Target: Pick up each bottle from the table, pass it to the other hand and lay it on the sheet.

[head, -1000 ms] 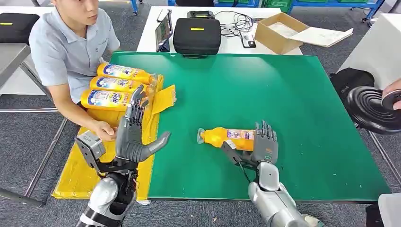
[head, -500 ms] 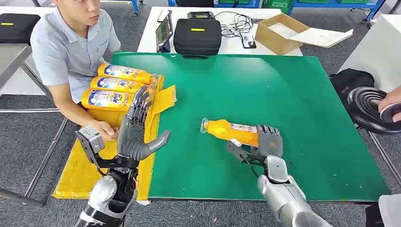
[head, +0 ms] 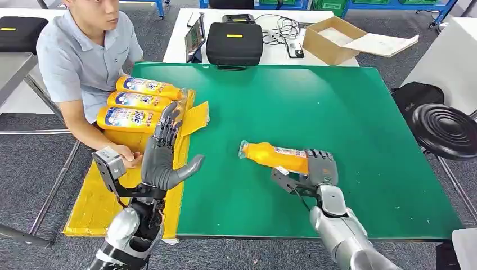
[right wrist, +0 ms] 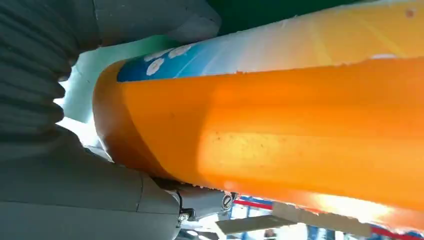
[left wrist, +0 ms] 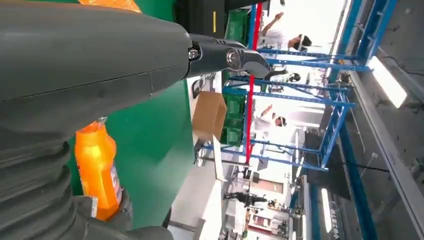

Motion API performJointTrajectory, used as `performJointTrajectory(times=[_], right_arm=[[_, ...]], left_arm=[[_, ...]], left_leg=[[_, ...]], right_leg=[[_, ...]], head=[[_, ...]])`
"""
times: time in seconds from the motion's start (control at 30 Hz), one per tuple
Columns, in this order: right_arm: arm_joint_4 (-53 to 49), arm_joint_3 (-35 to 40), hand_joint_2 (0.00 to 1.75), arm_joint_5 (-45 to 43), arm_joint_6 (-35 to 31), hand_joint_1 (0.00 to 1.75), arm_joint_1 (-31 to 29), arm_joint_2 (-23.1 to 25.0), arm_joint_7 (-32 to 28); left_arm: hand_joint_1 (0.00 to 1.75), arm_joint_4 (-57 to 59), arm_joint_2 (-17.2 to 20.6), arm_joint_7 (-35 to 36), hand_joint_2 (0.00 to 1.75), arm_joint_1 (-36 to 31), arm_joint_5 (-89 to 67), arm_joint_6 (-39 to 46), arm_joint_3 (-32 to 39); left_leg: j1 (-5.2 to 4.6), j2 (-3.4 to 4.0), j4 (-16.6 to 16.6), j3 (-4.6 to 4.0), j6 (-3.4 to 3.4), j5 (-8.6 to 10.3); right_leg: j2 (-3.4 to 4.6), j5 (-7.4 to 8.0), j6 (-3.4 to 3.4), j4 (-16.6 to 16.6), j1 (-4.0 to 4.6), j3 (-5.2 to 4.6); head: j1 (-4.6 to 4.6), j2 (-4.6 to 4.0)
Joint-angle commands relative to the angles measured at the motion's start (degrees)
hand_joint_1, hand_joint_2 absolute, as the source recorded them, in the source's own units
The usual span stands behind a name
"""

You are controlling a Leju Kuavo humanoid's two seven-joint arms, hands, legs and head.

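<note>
Legible text: "Tide" in dark blue letters on the pale part of the label of the nearest stacked bottle (head: 133, 118), at 9 o'clock on the table. Labels on the other bottles are too small to read.

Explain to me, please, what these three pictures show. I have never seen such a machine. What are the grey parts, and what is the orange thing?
This is a humanoid robot with two silver arms. The wide picture is from its head, looking down on a green table. The other two come from cameras at its wrists, so they look turned.

The right hand holds an orange bottle; the right wrist view shows that bottle very close. The left hand is raised, open and holding nothing.

Three more orange bottles lie on a yellow sheet at the table's left edge. A person sits beside it.
</note>
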Motion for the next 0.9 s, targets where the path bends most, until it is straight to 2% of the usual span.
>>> performJointTrajectory(times=[0.03, 0.1, 0.13, 0.17, 0.27, 0.3, 0.4, 0.5, 0.7, 0.9], right_arm=[[6.51, -1.56, 1.75, -3.63, 2.69, 1.75, 5.0, -0.22, -6.63], [4.36, -7.14, 1.75, -12.92, 2.59, 1.75, 6.39, 1.39, -17.02], [3.65, -8.2, 1.75, -15.01, 2.39, 1.75, 6.72, 1.84, -19.43], [1.35, -9.98, 1.75, -19.64, 0.19, 1.75, 7.22, 3.29, -25.03], [-7.75, -9.7, 1.75, -26.16, -3.26, 1.75, 9.98, 5.33, -28.82], [-12.16, -10.19, 1.75, -29.34, -5.17, 1.75, 11.74, 6.09, -30.34], [-25.56, -6.28, 1.75, -34.83, -6.62, 1.75, 16.53, 5.9, -27.93], [-33.85, -3.71, 1.75, -41.13, -7.46, 1.75, 18.49, 5.62, -26.87], [-34.25, -2.12, 1.75, -44.19, -7.87, 1.75, 17.8, 5.05, -26.49], [-35.25, -1.38, 1.75, -47.08, -7.63, 1.75, 17.83, 6.47, -28.23]], left_arm=[[0.0, 4.64, 0.73, 0.04, 1.75, -3.07, 1.4, -0.06, -1.21], [0.0, 4.3, 0.46, -1.29, 1.75, -2.64, 1.8, 1.06, -0.96], [0.0, 4.2, 0.39, -1.83, 1.75, -2.46, 1.57, 1.67, -0.88], [0.0, 3.83, -0.31, -5.26, 1.75, -1.71, -1.95, 6.26, -0.23], [0.0, 6.79, -1.23, -1.34, 1.75, -0.15, -0.77, 9.91, -0.38], [0.0, 9.11, -1.95, 2.68, 1.75, 0.49, 1.68, 11.2, -0.1], [0.0, 15.38, -1.88, 3.05, 1.75, 1.35, 5.16, 12.24, -2.31], [0.0, 15.06, -0.81, 1.96, 1.75, 3.17, 6.26, 9.82, -5.93], [0.0, 11.83, 0.38, 1.41, 1.75, 3.95, 4.41, 7.83, -8.85], [0.0, 9.3, 0.76, -0.6, 1.75, 5.34, 1.28, 5.9, -10.99]], left_leg=[[0.06, -0.31, -0.17, 0.02, 0.02, 0.13], [0.06, -0.19, -0.08, 0.15, -0.01, 0.03], [0.07, -0.28, -0.18, 0.11, 0.01, 0.11], [0.07, -0.22, -0.15, 0.19, -0.01, 0.06], [0.1, 0.22, -0.2, 0.21, -0.1, -0.02], [0.07, 0.33, -0.15, 0.32, -0.12, -0.11], [0.04, 0.18, -0.29, 0.27, -0.12, 0.0], [0.08, 0.14, -0.15, -0.01, -0.11, -0.01], [0.08, 0.27, -0.05, -0.76, -0.09, 0.01], [0.08, 0.25, -0.04, -0.96, -0.11, 0.01]], right_leg=[[-0.41, 0.05, -0.12, -0.22, 0.09, 0.15], [-0.25, -0.01, -0.08, -0.13, 0.08, 0.2], [-0.38, 0.04, -0.12, -0.23, 0.1, 0.2], [-0.29, 0.02, -0.11, -0.19, 0.1, 0.25], [0.18, 0.15, -0.15, -0.22, 0.12, 0.32], [0.34, 0.17, -0.22, -0.14, 0.08, 0.84], [0.15, 0.16, -0.29, -0.19, 0.07, 0.76], [0.17, 0.12, -0.26, -0.07, 0.11, 0.54], [0.32, 0.12, -0.19, 0.05, 0.08, -0.16], [0.29, 0.14, -0.2, 0.06, 0.06, -0.34]], head=[[-0.02, 0.0], [-0.02, 0.0], [-0.02, 0.0], [0.0, 0.0], [0.0, 0.0], [0.0, 0.0], [-0.04, 0.0], [-0.02, 0.0], [-0.02, 0.0], [-0.04, 0.0]])
